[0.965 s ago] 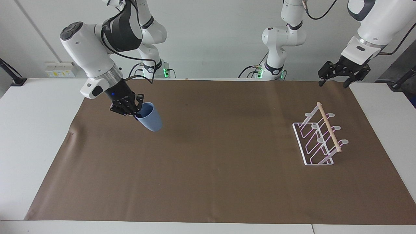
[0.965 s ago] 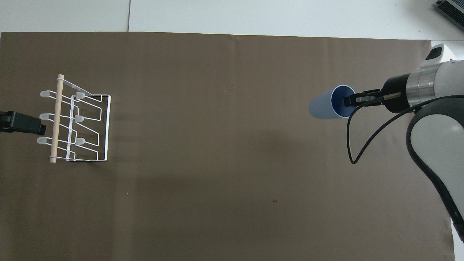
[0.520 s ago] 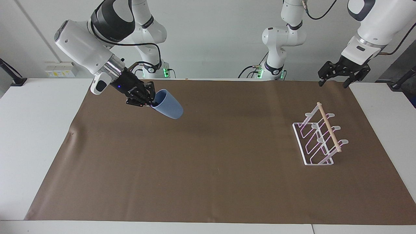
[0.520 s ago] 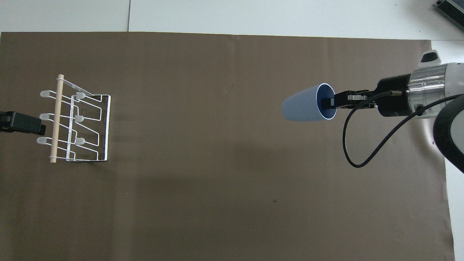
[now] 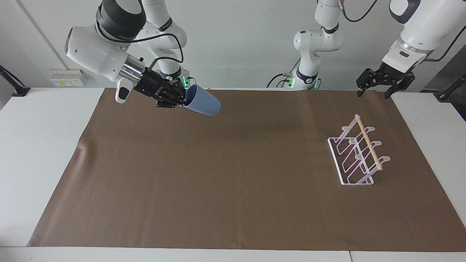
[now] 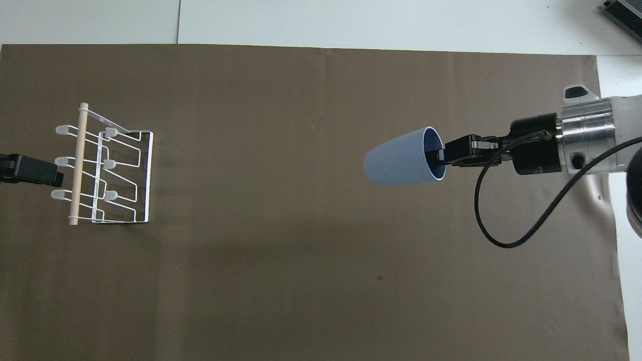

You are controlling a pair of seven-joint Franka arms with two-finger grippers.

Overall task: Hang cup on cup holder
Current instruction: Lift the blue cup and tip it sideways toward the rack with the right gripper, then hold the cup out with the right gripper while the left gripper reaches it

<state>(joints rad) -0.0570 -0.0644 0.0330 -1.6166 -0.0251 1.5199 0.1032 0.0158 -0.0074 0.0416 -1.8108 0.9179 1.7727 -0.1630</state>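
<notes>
My right gripper [image 5: 183, 100] is shut on the rim of the light-blue cup [image 5: 204, 104], one finger inside it. It holds the cup high over the brown mat toward the right arm's end, tipped about halfway onto its side with the base pointing toward the rack. In the overhead view the cup [image 6: 401, 163] sticks out from the right gripper [image 6: 441, 156]. The white wire cup holder [image 5: 358, 157] with its wooden dowel stands on the mat at the left arm's end, also seen from overhead [image 6: 105, 170]. My left gripper [image 5: 374, 91] waits open in the air by the rack.
The brown mat [image 5: 233, 189] covers most of the white table [image 5: 40, 153]. A grey device [image 6: 624, 15] lies off the mat at the corner farthest from the robots, at the right arm's end.
My right gripper has risen and carried the cup toward the table's middle, tipping it from hanging base-down to about halfway to level. The left arm and the rack have not moved.
</notes>
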